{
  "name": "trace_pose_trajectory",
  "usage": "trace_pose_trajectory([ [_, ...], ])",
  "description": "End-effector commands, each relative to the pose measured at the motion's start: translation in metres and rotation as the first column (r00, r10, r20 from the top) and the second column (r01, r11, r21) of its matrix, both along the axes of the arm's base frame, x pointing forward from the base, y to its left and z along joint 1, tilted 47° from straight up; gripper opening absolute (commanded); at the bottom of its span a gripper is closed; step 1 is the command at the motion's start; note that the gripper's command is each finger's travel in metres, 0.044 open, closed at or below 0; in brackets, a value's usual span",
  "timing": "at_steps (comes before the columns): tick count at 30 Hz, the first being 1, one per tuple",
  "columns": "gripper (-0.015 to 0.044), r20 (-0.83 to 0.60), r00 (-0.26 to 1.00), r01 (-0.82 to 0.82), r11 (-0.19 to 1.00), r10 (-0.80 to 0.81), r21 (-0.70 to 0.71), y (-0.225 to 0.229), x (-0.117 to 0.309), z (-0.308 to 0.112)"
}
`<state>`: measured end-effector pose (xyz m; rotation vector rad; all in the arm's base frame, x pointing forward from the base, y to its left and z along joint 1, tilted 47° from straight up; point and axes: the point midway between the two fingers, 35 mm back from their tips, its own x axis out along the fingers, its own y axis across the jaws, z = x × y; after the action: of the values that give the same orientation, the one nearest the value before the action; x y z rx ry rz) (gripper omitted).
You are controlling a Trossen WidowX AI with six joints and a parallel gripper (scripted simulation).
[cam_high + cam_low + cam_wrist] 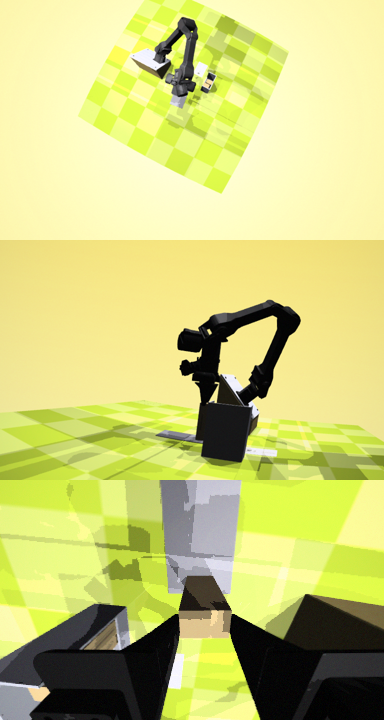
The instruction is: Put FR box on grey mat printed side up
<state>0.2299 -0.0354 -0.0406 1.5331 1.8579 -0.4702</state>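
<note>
- Done: one box [200, 423] [205, 594] stood upright outside the bin [204, 91] [223, 432] [55, 635], grasped by the gripper [182, 90] [204, 403] [204, 619]; its code was not visible.
- Remaining: laying it print-up on the grey mat [177, 102] [175, 435] [215, 530], then withdrawal.

A green-and-yellow checkered floor [195, 169] [31, 432] [310, 510] is carrying a grey mat [177, 102] [172, 435] [215, 525], a dark bin [205, 90] [225, 432] [65, 635] and, near the bin, a flat white card [201, 68] [267, 451] [176, 672].

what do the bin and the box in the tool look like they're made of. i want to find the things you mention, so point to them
The bin [205, 91] [225, 432] looks like matte dark plastic or painted metal: flat walls, no grain. The box [205, 624] in the tool [204, 619] is probably plain cardboard, going by its dull tan face.
</note>
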Motion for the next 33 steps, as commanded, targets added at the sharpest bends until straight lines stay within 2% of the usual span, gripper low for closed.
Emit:
trace_pose_trajectory([
  [1,0.0152,0.029,0.999,0.029,0.999,-0.03,0.017,-0.001,-0.006,-0.001],
  [12,0.0152,0.105,0.987,0.116,0.992,-0.121,0.056,-0.005,-0.024,-0.003],
  [33,0.0152,0.106,0.987,0.117,0.992,-0.123,0.055,-0.024,-0.021,0.014],
])
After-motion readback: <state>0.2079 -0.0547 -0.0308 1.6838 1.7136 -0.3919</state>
